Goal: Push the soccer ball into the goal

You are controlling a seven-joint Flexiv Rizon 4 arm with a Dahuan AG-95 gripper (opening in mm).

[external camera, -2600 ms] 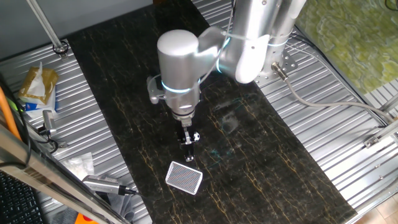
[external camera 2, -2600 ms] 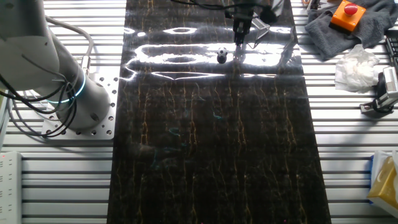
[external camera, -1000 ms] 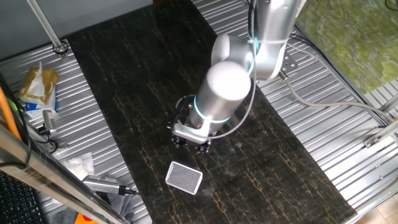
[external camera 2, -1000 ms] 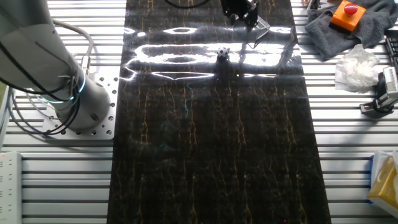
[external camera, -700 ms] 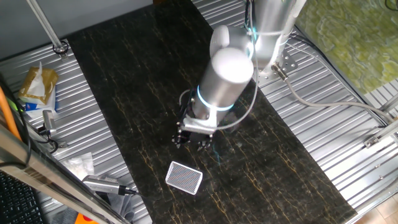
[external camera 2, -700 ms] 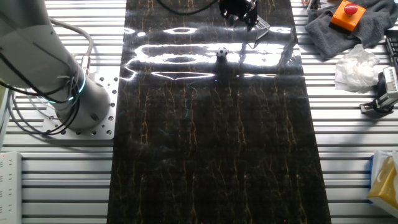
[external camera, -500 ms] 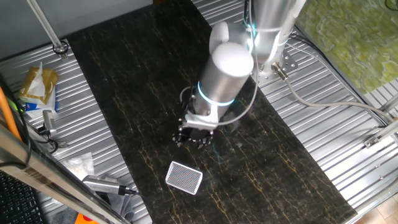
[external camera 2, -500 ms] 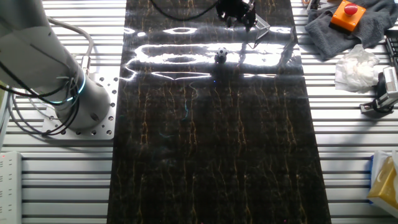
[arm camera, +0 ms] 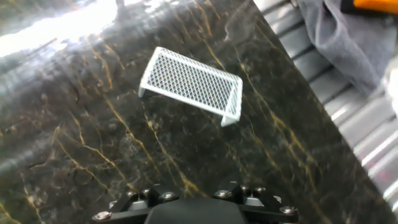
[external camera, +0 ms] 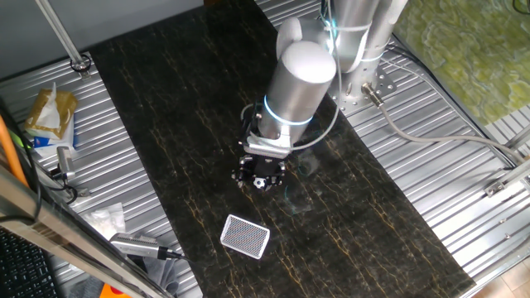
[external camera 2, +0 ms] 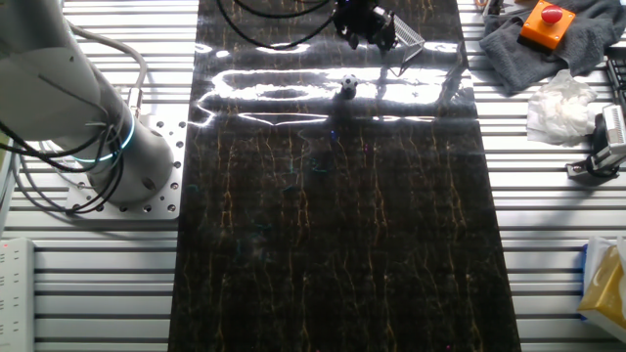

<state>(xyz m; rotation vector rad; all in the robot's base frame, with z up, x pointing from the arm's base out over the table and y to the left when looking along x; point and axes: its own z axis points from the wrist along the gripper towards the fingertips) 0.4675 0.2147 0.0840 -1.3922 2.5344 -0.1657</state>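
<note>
A: Soccer ball (external camera 2: 348, 86) — tiny b&w thing on the dark marble desk (external camera 2: 333, 244), sitting in the glare streak in the other fixed view, just beside the gripper (external camera 2: 360, 22) but not touching it, on the side toward the arm's base.

B: And the goal (external camera: 246, 237)?

A: White-rimmed mesh rectangle, near the gripper (external camera: 259, 176), on the side away from the base. So ball on one side of the gripper, goal on the other, approx. in a row. In one fixed view the ball's visible, right by the gripper's fingers.

B: Hand view?

A: Goal (arm camera: 191, 83) upper-mid frame, tilted, mesh facing up, small feet on the marble. Gripper body w/ its screws along the bottom edge only; fingertips not in shot. No ball there.

B: Gripper released or clenched?

A: Can't tell. It's a dark lump in both fixed views, jaws not resolvable. Nothing visibly held.

B: Height?

A: Low over the desk, wrist angled, pointing down and toward the goal side.

B: Surroundings?

A: Grey cloth (external camera 2: 548, 39) w/ an orange box and red button (external camera 2: 546, 22) off to the gripper's side, past the marble edge. Crumpled white tissue (external camera 2: 559, 110) next to that. Arm base (external camera 2: 117, 156) w/ a blue light ring bolted on the ribbed metal, well apart from the gripper. Yellow packet (external camera: 51, 112) on the metal at the far edge in one fixed view.
</note>
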